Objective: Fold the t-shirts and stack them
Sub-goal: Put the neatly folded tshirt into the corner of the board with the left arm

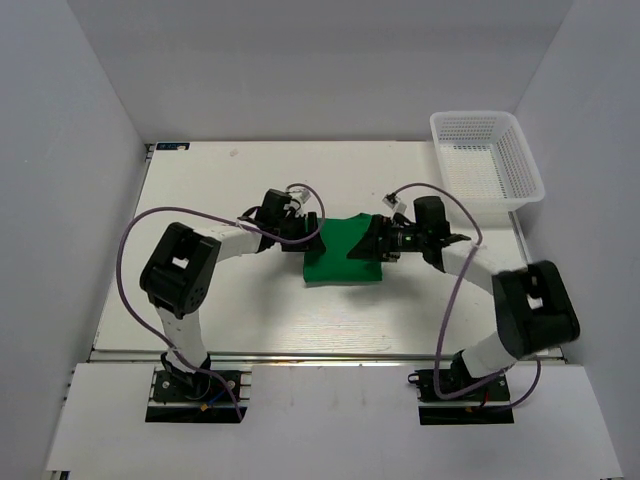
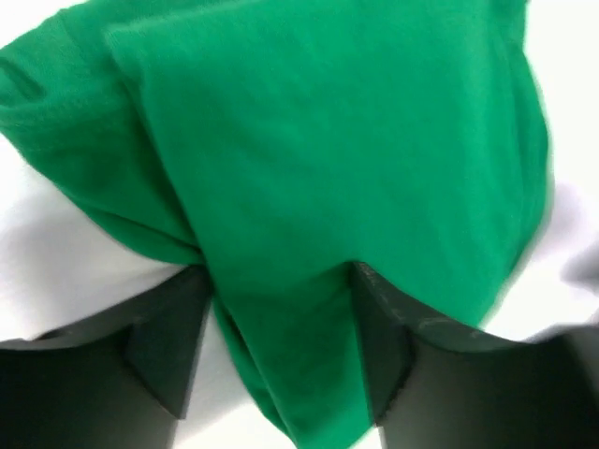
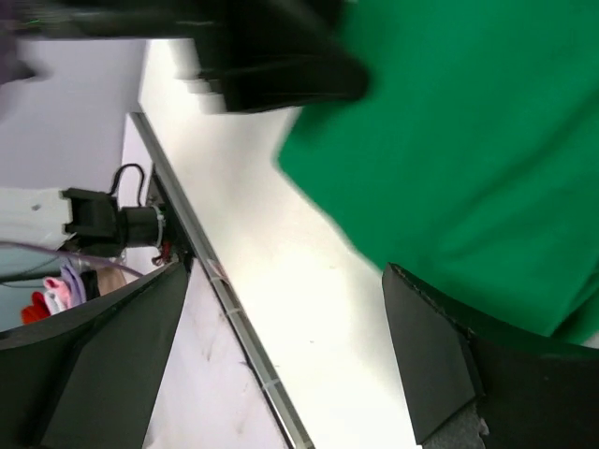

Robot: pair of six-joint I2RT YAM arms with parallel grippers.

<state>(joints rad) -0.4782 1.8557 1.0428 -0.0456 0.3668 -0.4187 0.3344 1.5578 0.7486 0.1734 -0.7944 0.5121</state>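
Observation:
The green t-shirt (image 1: 340, 262) lies folded into a compact rectangle at the middle of the table. My left gripper (image 1: 318, 232) is at its far left corner. In the left wrist view the shirt (image 2: 318, 140) fills the frame, and a fold of it runs down between the parted fingers of my left gripper (image 2: 281, 281), with a strip of table showing beside the left finger. My right gripper (image 1: 372, 240) is at the shirt's far right edge. In the right wrist view my right gripper (image 3: 285, 271) is wide open over bare table, with the shirt (image 3: 468, 140) beside its right finger.
A white mesh basket (image 1: 485, 160) stands at the far right corner of the table. White walls enclose the left, back and right sides. The table's metal edge rail (image 3: 225, 290) shows in the right wrist view.

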